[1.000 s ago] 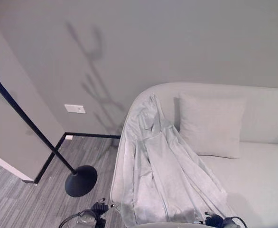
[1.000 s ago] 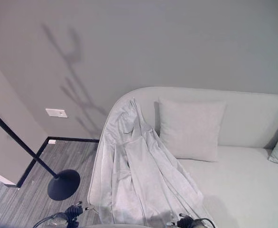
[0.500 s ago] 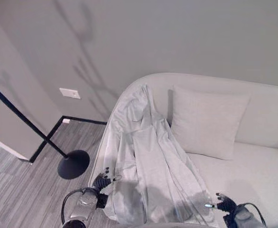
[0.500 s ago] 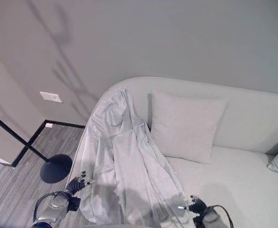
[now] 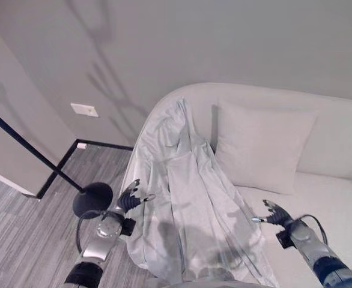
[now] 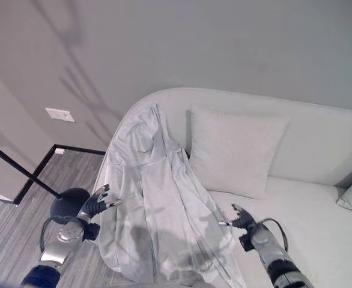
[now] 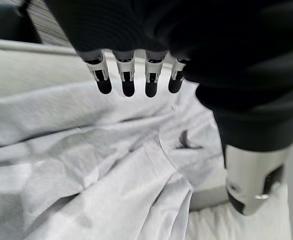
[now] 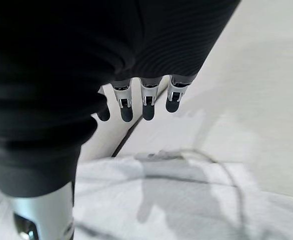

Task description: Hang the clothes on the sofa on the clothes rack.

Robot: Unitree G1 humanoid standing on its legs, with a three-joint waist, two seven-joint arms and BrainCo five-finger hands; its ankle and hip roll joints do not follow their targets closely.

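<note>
So far nothing is hung — the pale garment point(image 5: 188, 198) lies draped over the end of the sofa point(image 5: 338, 210), from its back down across the seat. All the work is left: grab it, lift it, carry it to the black rack point(image 5: 38, 162) on the floor. The left hand point(image 5: 130, 195) hangs by the garment's edge and the right hand point(image 5: 276, 214) by its other side — both with fingers spread, holding nothing.

We see the pale garment point(image 5: 188, 204) draped over the sofa's point(image 5: 338, 204) curved end, with open seat to its right. A cushion point(image 5: 260, 147) stands just beside the cloth. On the floor side, the clothes rack's dark base point(image 5: 92, 199) sits near our left hand point(image 5: 128, 201).
</note>
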